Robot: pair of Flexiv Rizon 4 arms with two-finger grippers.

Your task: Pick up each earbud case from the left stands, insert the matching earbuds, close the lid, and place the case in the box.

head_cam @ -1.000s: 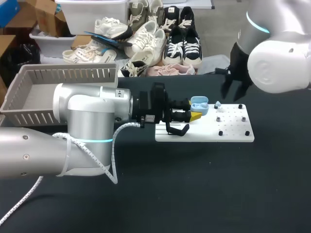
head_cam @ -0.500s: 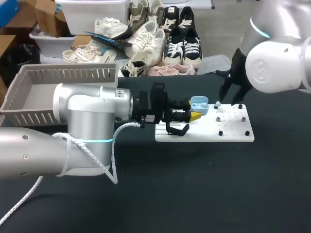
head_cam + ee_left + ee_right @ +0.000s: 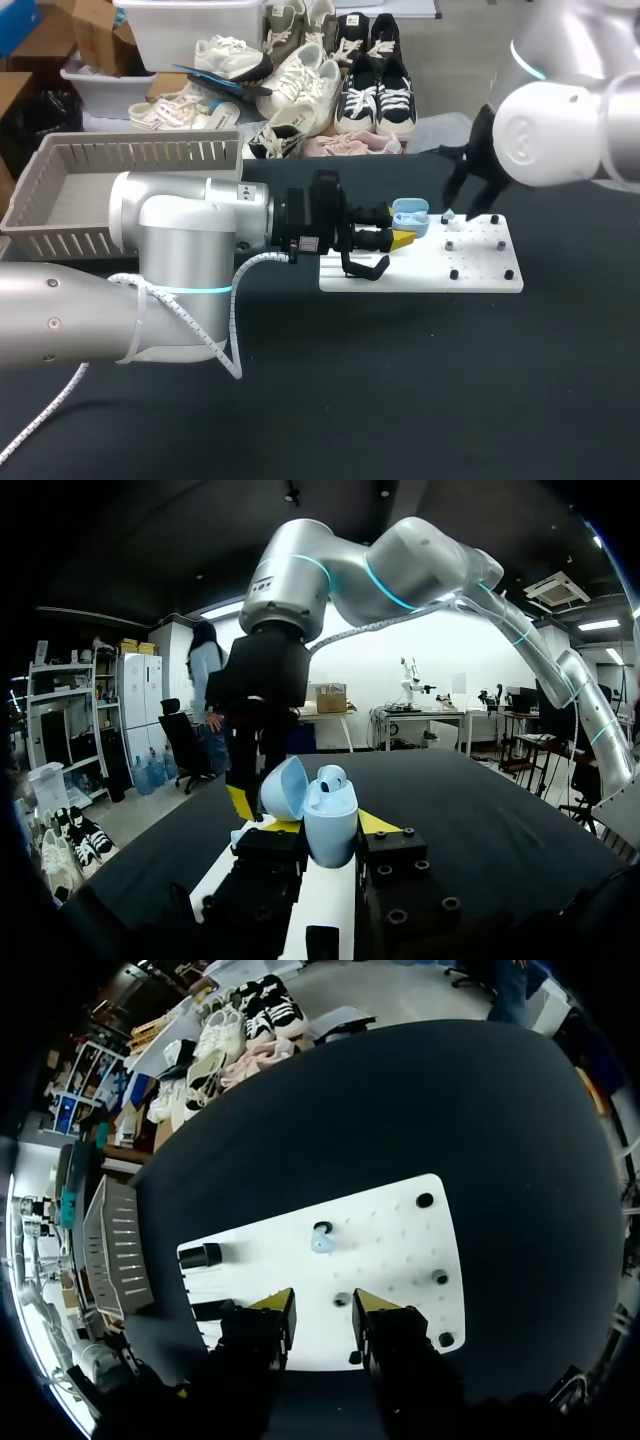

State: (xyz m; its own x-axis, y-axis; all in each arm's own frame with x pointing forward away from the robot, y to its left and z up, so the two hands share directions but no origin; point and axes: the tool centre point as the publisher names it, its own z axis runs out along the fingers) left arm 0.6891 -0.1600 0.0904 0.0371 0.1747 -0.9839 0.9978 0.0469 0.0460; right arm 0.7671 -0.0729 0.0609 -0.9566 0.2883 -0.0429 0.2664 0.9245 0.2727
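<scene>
Right jaws apart over board (image 3: 400,1245) edge

1. The left arm (image 3: 190,240) stretches out level from the left, its wrist straight.
2. The left hand (image 3: 404,233) is clamped on the open earbud case (image 3: 410,215), one finger on each side.
3. The right arm (image 3: 560,130) comes in from the right and bends steeply downward.
4. The right hand (image 3: 470,195) points down, fingers spread apart.
</scene>
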